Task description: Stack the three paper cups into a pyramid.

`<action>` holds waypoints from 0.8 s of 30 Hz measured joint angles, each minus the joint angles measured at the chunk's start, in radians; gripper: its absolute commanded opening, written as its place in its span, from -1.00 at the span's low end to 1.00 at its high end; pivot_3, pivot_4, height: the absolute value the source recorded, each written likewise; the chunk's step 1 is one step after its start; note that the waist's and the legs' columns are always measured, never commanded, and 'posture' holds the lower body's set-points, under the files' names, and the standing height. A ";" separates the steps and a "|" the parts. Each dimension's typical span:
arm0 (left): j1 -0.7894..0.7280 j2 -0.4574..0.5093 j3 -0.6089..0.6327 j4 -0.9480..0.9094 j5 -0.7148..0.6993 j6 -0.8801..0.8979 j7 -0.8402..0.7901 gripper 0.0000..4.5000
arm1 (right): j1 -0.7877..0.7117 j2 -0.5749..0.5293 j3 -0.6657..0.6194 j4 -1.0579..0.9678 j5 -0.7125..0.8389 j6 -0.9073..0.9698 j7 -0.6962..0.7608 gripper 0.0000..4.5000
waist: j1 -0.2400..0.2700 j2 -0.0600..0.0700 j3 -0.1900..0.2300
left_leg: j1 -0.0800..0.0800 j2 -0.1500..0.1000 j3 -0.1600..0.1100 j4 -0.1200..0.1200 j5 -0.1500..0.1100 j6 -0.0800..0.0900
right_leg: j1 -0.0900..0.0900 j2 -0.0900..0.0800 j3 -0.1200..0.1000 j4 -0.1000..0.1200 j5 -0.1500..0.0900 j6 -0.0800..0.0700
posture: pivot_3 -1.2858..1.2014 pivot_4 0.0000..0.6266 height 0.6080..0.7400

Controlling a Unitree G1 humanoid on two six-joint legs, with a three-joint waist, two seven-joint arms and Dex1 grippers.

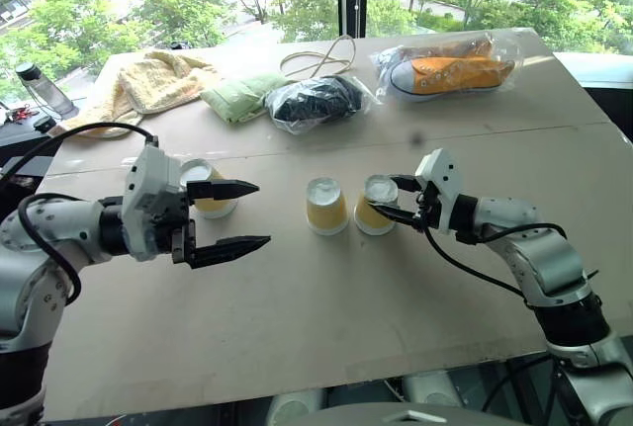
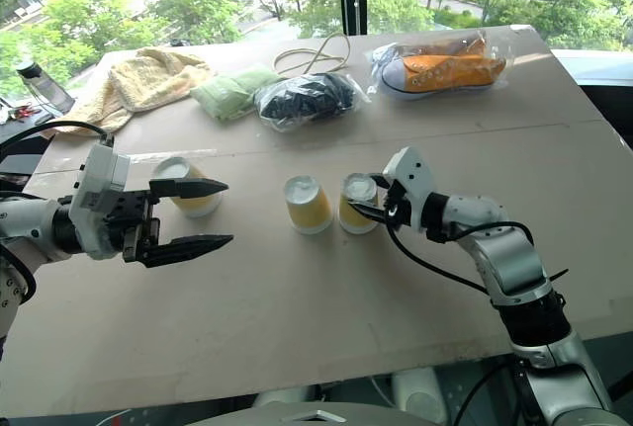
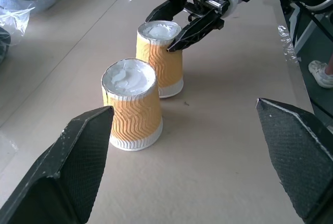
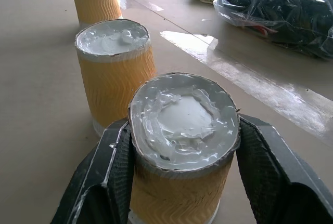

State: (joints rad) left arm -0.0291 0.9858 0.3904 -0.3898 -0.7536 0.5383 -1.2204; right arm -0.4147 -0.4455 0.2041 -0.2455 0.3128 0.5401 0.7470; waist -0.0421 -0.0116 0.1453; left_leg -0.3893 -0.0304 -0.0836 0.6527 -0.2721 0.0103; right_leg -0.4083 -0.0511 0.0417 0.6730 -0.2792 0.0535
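Note:
Three yellow-orange paper cups stand upside down in a row on the brown table. My right gripper is shut on the right cup, its pads pressing the cup's upper sides just below the white base. That cup rests on the table close beside the middle cup. The left cup stands apart, partly behind my left gripper. The left gripper hangs wide open above the table with nothing between its fingers, pointing toward the middle cup.
Along the table's far side lie a yellow towel, a green cloth, a black item in a plastic bag, a cable loop and a bagged orange shoe. A bottle stands off the left edge.

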 measured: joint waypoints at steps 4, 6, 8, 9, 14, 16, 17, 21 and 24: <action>0.036 -0.007 0.026 -0.019 0.000 0.000 0.009 1.00 | -0.014 0.020 0.008 0.020 -0.003 -0.004 0.010 -0.08 | 0.001 0.000 0.000 | 0.000 0.000 -0.001 0.000 0.000 0.000 | 0.000 0.000 0.000 0.000 0.000 0.000 | 0.03 -0.52 1.00; 0.046 -0.007 0.037 -0.030 -0.001 0.000 0.018 1.00 | -0.021 0.021 0.012 0.029 -0.006 -0.009 0.014 -0.08 | 0.001 0.000 0.000 | 0.000 0.000 0.000 0.000 0.000 0.000 | 0.000 -0.001 0.000 0.000 0.000 0.000 | 0.03 -0.52 1.00; 0.057 -0.008 0.042 -0.038 -0.003 0.000 0.019 1.00 | -0.028 0.022 0.015 0.031 -0.012 -0.011 0.021 0.38 | 0.001 0.000 0.000 | 0.000 0.000 0.000 0.000 0.000 0.001 | 0.000 -0.001 0.000 0.000 0.000 0.000 | 0.03 -0.52 1.00; 0.065 -0.009 0.044 -0.040 -0.004 0.000 0.021 1.00 | -0.029 0.024 0.015 0.032 -0.011 -0.011 0.026 0.50 | 0.001 0.000 0.000 | 0.000 0.000 0.000 0.000 0.000 0.001 | 0.000 -0.001 0.000 0.000 0.000 0.000 | 0.03 -0.52 1.00; 0.094 -0.010 0.072 -0.056 -0.013 0.001 0.025 1.00 | -0.033 0.035 0.014 0.038 0.010 -0.014 0.050 0.94 | 0.001 0.000 0.000 | 0.000 0.000 0.000 0.000 -0.001 0.001 | 0.000 -0.001 0.000 0.000 0.000 0.000 | 0.03 -0.52 1.00; 0.105 -0.012 0.081 -0.062 -0.016 0.001 0.027 1.00 | -0.033 0.035 0.010 0.039 0.011 -0.025 0.050 0.94 | 0.001 0.000 0.000 | 0.000 0.000 0.000 0.000 -0.001 0.001 | 0.000 -0.001 0.000 0.000 0.000 0.000 | 0.03 -0.52 1.00; 0.111 -0.017 0.085 -0.062 -0.017 0.001 0.031 1.00 | -0.033 0.035 0.005 0.039 0.012 -0.028 0.050 0.94 | 0.001 0.000 0.000 | 0.000 0.000 0.000 0.000 -0.001 0.001 | 0.000 -0.001 0.000 0.000 0.000 0.000 | 0.03 -0.52 1.00; 0.175 -0.124 0.149 -0.065 -0.008 -0.037 0.096 1.00 | -0.012 0.014 -0.067 0.014 0.060 -0.032 0.062 0.94 | 0.001 0.000 0.000 | 0.000 0.000 0.000 -0.001 -0.001 0.001 | 0.000 -0.002 0.000 -0.001 0.000 0.000 | 0.03 -0.52 1.00; 0.200 -0.209 0.188 -0.060 0.024 -0.072 0.182 1.00 | 0.010 -0.002 -0.135 -0.024 0.136 -0.016 0.083 0.94 | 0.005 0.000 0.000 | -0.001 0.000 -0.002 -0.001 -0.001 0.001 | 0.000 -0.002 0.000 -0.002 0.000 0.000 | 0.03 -0.52 1.00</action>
State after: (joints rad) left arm 0.1708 0.7767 0.5783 -0.4502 -0.7296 0.4663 -1.0388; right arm -0.4049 -0.4480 0.0689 -0.2696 0.4483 0.5239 0.8303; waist -0.0374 -0.0117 0.1452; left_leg -0.3904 -0.0304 -0.0853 0.6514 -0.2728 0.0112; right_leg -0.4082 -0.0530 0.0415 0.6710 -0.2792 0.0535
